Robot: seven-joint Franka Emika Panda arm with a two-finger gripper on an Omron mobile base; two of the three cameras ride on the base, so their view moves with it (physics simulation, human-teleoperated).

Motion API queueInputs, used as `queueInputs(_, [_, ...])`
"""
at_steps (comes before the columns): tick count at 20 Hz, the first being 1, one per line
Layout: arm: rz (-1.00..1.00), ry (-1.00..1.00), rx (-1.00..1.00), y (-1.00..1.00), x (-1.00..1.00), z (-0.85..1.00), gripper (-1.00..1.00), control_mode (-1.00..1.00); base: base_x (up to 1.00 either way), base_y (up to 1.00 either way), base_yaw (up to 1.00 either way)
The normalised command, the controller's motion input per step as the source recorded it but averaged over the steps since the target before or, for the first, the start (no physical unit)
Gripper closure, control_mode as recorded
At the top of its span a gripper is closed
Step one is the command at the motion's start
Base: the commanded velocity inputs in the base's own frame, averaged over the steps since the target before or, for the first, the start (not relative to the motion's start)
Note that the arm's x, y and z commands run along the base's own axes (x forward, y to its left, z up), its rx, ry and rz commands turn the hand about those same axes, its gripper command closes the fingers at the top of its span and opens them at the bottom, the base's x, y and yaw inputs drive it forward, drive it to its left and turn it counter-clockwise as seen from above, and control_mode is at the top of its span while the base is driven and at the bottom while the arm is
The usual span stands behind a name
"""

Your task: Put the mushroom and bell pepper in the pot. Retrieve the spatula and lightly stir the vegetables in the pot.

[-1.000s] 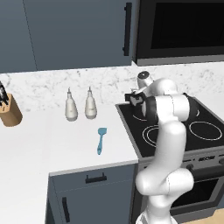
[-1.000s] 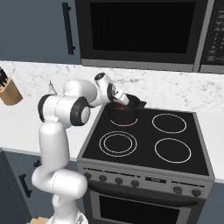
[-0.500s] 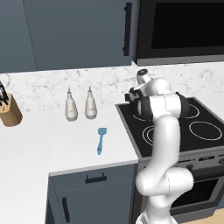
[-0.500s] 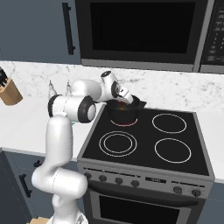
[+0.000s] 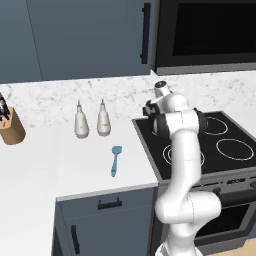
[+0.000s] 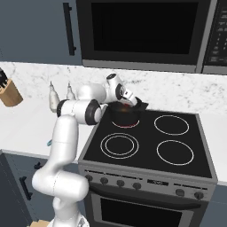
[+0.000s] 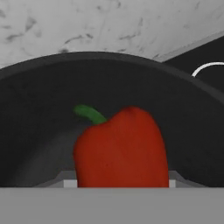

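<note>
Hand view shows the bell pepper (image 7: 121,148) big and red, right in front of the camera, with the black wall of the pot (image 7: 39,96) curving behind it. Looks held between the fingers, over the inside of the pot. Right base view puts the gripper (image 6: 129,101) just above the pot (image 6: 124,116) on the back left burner.

Best to lower a little more, then open slowly, so the pepper drops softly and does not bounce out. Then lift straight up, clear of the rim.

Spatula (image 5: 115,160) lies on the counter, well apart from the stove, waiting for later.

Compared with one second ago, forearm swung further toward the back wall and hand settled closer over the pot. Spatula unmoved.
</note>
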Motion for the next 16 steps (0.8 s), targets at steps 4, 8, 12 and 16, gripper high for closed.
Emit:
queueInputs(4, [0.0,0.13,0.0,0.0,0.08,-0.19,-1.0,-1.0,0.0,0.0,0.0])
queueInputs(8, [0.0,0.14,0.0,0.0,0.01,-0.09,-1.0,-1.0,0.0,0.0,0.0])
queueInputs(12, [0.0,-0.02,0.02,-0.01,-0.06,0.0,-1.0,-1.0,0.0,0.0,0.0])
queueInputs(16, [0.03,-0.12,0.05,0.0,-0.19,0.01,-1.0,-1.0,0.0,0.0,0.0])
